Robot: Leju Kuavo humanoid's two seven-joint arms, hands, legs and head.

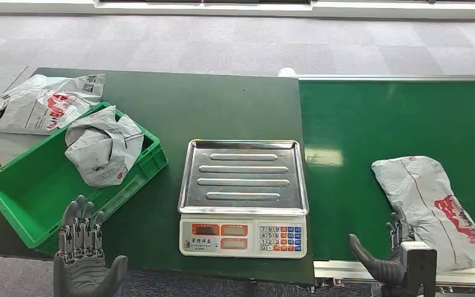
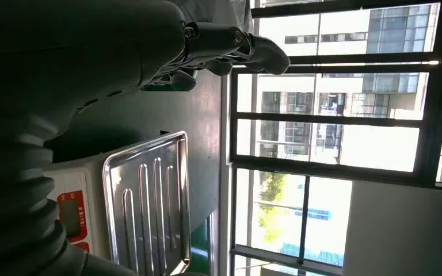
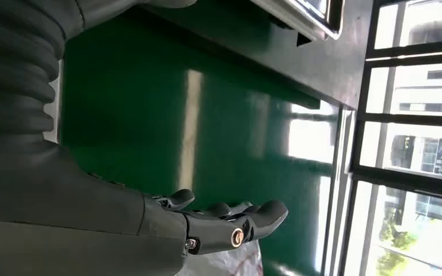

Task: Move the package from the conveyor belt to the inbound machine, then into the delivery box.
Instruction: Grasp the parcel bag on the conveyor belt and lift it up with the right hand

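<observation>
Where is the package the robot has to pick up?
In the head view, the package lies on the green conveyor belt at the right, beside the right hand and right of the scale.

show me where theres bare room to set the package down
The scale tray is bare, between the green bin and the conveyor belt. The belt is bare left of the package. The bin's far end holds a bagged parcel; its near end is free.

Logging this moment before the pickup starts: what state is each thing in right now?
package: lying flat on the conveyor belt, not held
scale tray: bare
green crate: holds one crumpled grey bag
left hand: open, holding nothing
right hand: open, beside the package
</observation>
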